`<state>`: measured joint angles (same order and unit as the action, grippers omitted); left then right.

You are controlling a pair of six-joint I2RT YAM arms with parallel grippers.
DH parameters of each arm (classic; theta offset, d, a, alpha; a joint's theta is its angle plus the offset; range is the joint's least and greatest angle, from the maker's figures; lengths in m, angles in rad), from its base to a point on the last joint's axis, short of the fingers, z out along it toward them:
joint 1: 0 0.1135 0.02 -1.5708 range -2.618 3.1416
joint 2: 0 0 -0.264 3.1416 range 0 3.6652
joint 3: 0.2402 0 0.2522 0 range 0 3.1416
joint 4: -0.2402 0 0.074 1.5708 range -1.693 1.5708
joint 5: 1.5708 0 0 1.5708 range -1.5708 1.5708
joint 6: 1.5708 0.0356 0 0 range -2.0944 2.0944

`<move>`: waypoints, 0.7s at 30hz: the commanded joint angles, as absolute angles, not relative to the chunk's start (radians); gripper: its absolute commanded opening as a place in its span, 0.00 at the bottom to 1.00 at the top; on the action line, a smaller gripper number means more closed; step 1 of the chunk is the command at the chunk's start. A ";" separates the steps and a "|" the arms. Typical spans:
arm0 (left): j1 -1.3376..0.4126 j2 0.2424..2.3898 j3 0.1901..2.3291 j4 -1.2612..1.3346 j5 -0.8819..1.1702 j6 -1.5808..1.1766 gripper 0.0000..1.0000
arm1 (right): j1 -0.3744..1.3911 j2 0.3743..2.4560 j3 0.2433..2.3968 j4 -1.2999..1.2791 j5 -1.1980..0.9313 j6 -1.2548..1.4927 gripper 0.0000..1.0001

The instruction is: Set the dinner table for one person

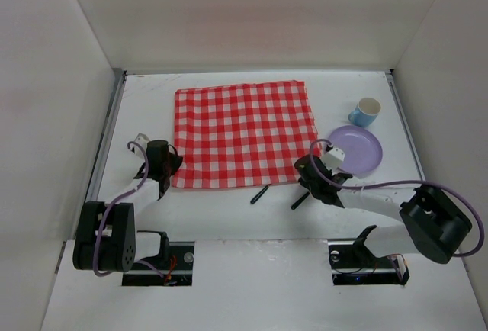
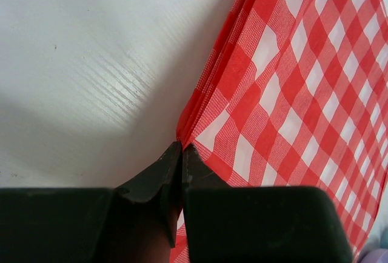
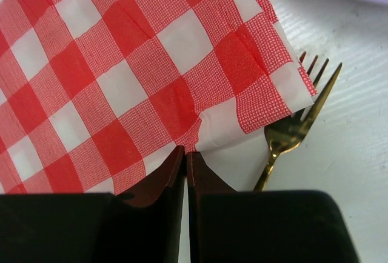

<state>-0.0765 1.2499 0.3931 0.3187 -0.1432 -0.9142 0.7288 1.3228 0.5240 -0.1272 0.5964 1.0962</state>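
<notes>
The red-and-white checked cloth [image 1: 244, 133] lies flat on the white dinner table [image 1: 145, 110]. My left gripper [image 1: 169, 165] is shut on the cloth's near left corner; in the left wrist view the closed tips [image 2: 182, 149] pinch the layered edge of the cloth [image 2: 291, 93]. My right gripper [image 1: 309, 169] is shut on the near edge close to the right corner; in the right wrist view the closed tips [image 3: 185, 153] pinch the puckered hem of the cloth [image 3: 139, 63]. A gold fork [image 3: 291, 133] lies partly under that corner.
A purple plate [image 1: 358, 149] sits right of the cloth, with a blue cup [image 1: 364, 111] behind it. Two black-handled utensils [image 1: 260, 194] [image 1: 300, 200] lie just in front of the cloth's near edge. White walls enclose the table on three sides.
</notes>
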 commanded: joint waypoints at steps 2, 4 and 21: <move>-0.074 1.249 0.437 0.316 -0.160 -0.893 0.03 | 0.743 1.275 0.520 -0.170 0.634 1.121 0.11; -0.074 1.230 0.440 0.302 -0.158 -0.885 0.05 | 0.737 1.246 0.520 -0.170 0.634 1.109 0.12; -0.580 0.873 0.433 0.098 -0.167 -0.631 0.24 | 0.706 1.020 0.554 -0.196 0.706 0.910 0.66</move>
